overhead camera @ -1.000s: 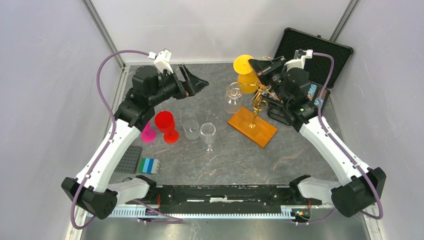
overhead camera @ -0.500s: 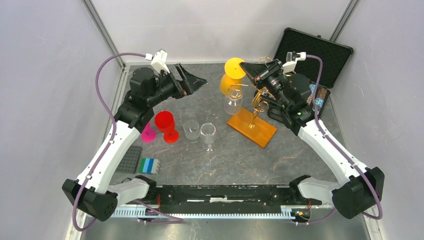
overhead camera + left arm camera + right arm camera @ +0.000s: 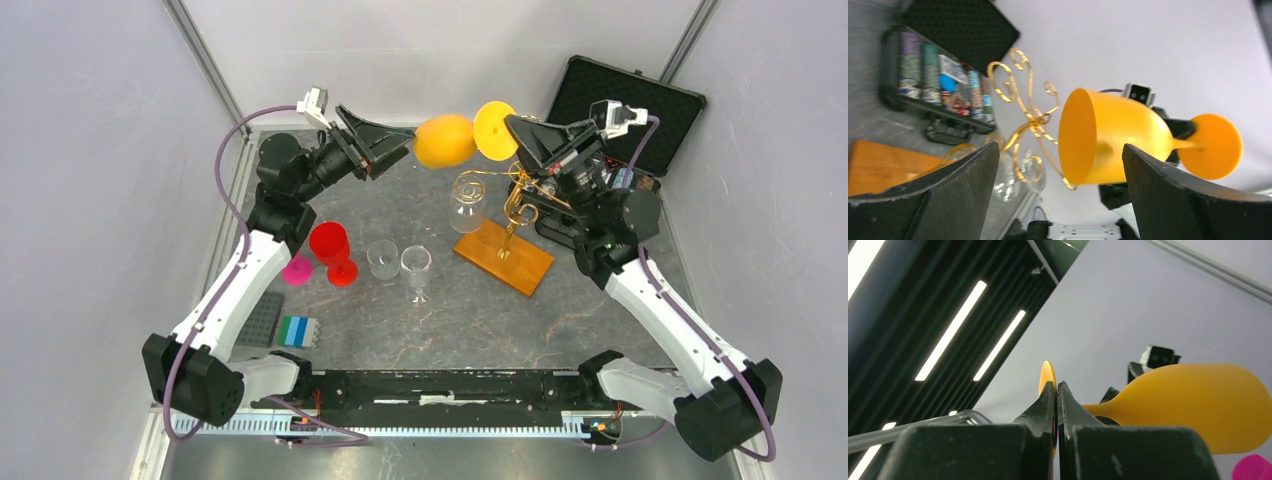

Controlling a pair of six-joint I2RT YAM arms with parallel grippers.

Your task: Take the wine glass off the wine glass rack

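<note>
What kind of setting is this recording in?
Likely a lab test cell: plain grey walls on metal framing enclose a stone-look table, with strip ceiling lights overhead.

Quick headcount from where I'm sitting: six glasses total. One orange wine glass (image 3: 444,141), one red glass (image 3: 331,246), one pink glass (image 3: 296,270), and three see-through ones: a hanging clear glass (image 3: 467,203), a short clear glass (image 3: 383,261) and a stemmed clear glass (image 3: 416,268). Beyond that I count one gold wine glass rack (image 3: 505,252), one black case (image 3: 625,97), one dark grey studded plate (image 3: 258,318) and one little blue-green block stack (image 3: 296,330).
</note>
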